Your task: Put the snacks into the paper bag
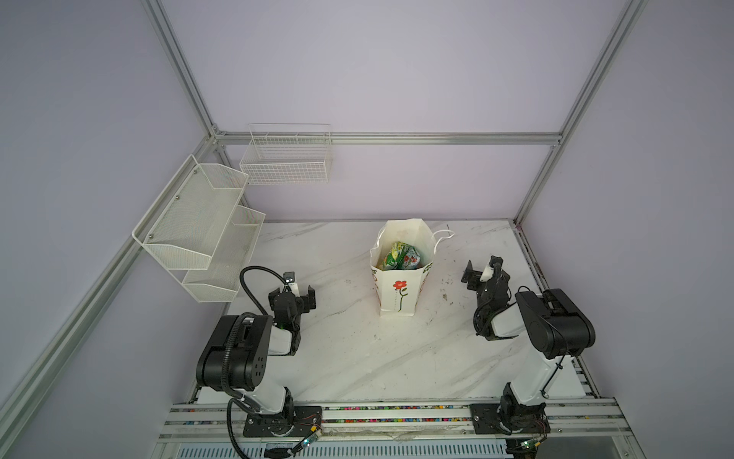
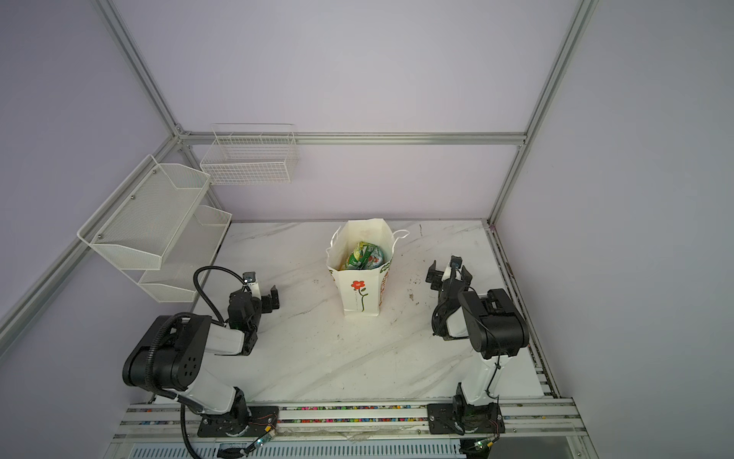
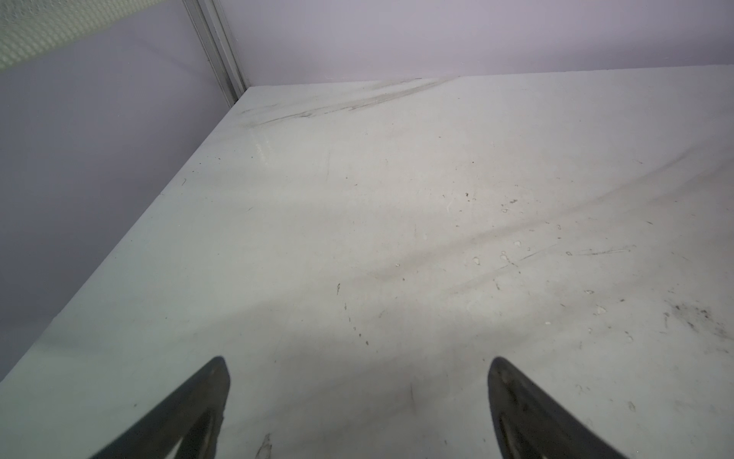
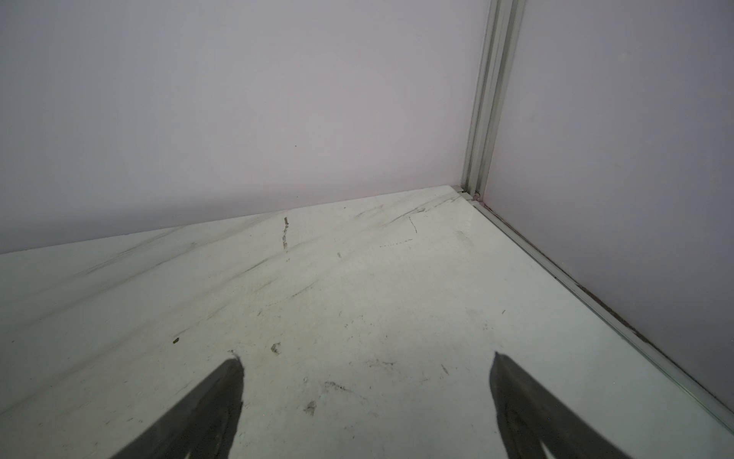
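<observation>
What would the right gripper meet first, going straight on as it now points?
Probably the back wall beyond the table; nothing else shows ahead of the right gripper. Its tilt is hard to judge.

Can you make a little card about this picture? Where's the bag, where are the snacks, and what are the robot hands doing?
paper bag: upright and open, middle of the table
snacks: inside the bag, a green-yellow packet on top
left gripper: fingers open, holding nothing, left of the bag
right gripper: fingers open, holding nothing, right of the bag
table: no loose snacks in view
wire basket: on the back wall, looks empty
</observation>
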